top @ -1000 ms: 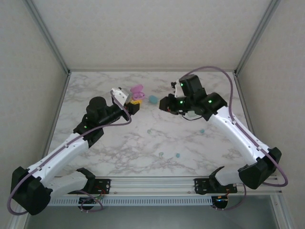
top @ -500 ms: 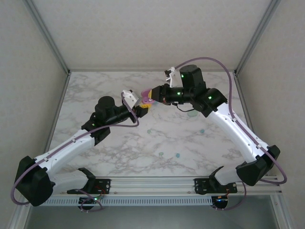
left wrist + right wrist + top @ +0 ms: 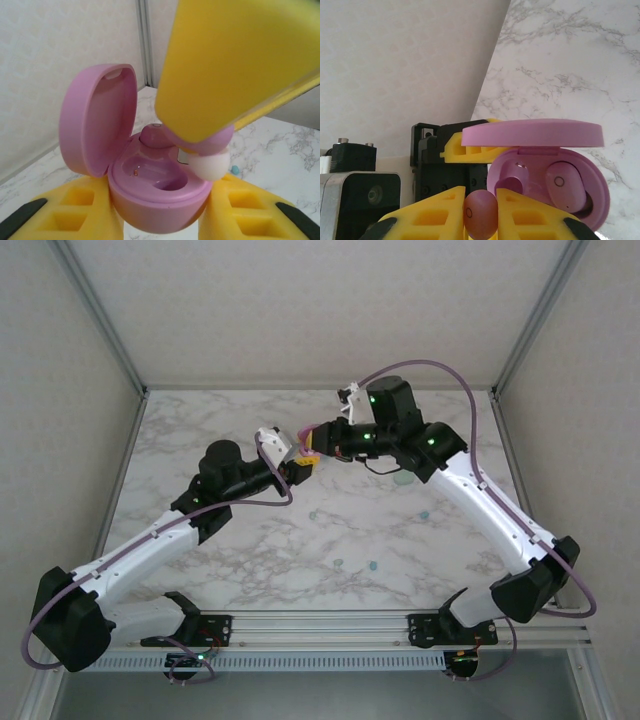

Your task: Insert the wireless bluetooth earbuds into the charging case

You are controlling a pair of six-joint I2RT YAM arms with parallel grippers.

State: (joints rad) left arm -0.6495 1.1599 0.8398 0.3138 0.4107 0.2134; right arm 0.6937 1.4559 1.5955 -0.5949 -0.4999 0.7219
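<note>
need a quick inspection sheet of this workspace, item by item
surface: marble-pattern tabletop, flat.
job's things: open pink charging case with a seated pink earbud and one empty well; held pink earbud poised at its rim; loose teal earbuds on the table.
clutter: pale green oval case beside the right arm.
grippers: left gripper shut on the case; right gripper shut on the held earbud.
cables: purple cables looped along both arms.
surroundings: white walls, metal frame posts.
</note>
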